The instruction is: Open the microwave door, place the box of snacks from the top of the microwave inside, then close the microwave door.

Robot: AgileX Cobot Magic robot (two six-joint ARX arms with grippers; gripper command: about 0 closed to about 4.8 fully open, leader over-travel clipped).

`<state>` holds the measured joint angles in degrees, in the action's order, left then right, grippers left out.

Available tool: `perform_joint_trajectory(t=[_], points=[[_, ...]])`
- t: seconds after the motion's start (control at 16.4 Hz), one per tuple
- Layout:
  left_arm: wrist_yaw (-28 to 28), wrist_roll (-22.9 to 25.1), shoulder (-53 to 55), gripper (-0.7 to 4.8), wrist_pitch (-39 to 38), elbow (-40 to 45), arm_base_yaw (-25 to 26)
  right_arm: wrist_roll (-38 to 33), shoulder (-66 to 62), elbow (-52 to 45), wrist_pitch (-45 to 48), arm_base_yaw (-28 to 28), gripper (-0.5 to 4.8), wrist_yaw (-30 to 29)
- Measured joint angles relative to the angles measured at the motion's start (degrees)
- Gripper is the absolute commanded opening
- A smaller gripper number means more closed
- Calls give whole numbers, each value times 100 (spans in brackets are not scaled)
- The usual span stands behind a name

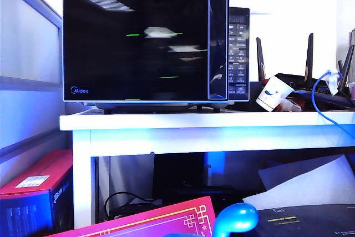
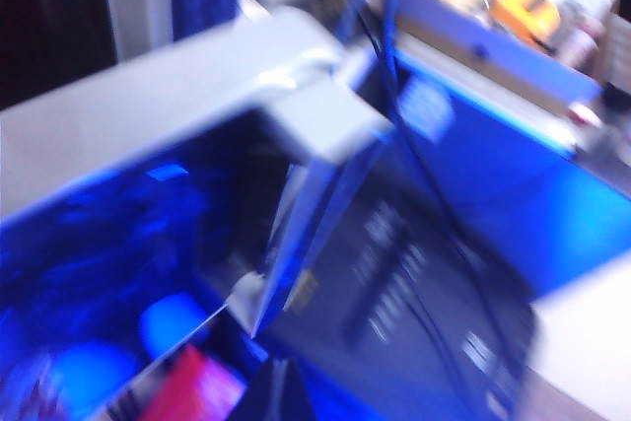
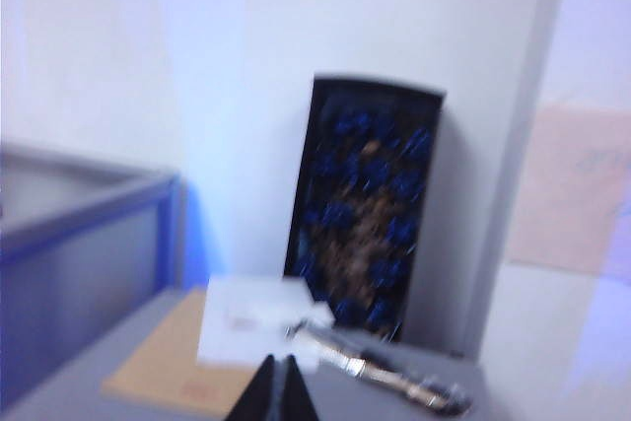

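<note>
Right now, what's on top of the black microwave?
A small whitish box and a tall dark box of blue-wrapped pieces against the wall. Behind them is hidden. The shut right claw hovers before them; the shut left claw is by the microwave's front.

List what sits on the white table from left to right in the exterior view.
microwave door → button panel → tipped paper cup → router with upright antennas → blue cable
</note>
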<state>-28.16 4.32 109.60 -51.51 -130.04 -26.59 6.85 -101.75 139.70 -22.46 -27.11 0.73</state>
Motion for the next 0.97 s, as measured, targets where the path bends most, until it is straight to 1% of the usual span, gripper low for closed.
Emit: perform_joint_trajectory(t=[0.06, 0.12, 0.18, 0.3, 0.55, 0.73, 0.85, 0.91, 0.97], points=[[247, 7, 114, -5, 330, 0, -50, -72, 15, 138, 20, 0, -6, 144], [527, 9, 221, -4, 601, 2, -105, -96, 26, 238, 44, 0, -5, 175], [693, 13, 330, -5, 846, 4, -114, -103, 35, 293, 59, 0, -6, 190], [769, 2, 592, -5, 1434, 4, -111, -114, 39, 321, 44, -2, -5, 208], [802, 33, 1014, -5, 2205, 9, -114, -188, 39, 319, -98, 0, -5, 210], [802, 57, 1193, -5, 2627, -4, -120, -188, 42, 321, -101, -2, -6, 208], [828, 17, 1314, -5, 2625, 11, -111, -188, 52, 319, -101, 0, -6, 210], [988, 7, 1344, -5, 2677, 13, -114, -188, 59, 319, -103, -2, -5, 210], [1123, 105, 1344, -5, 2830, 11, -133, -188, 70, 319, -103, 0, -6, 212]])
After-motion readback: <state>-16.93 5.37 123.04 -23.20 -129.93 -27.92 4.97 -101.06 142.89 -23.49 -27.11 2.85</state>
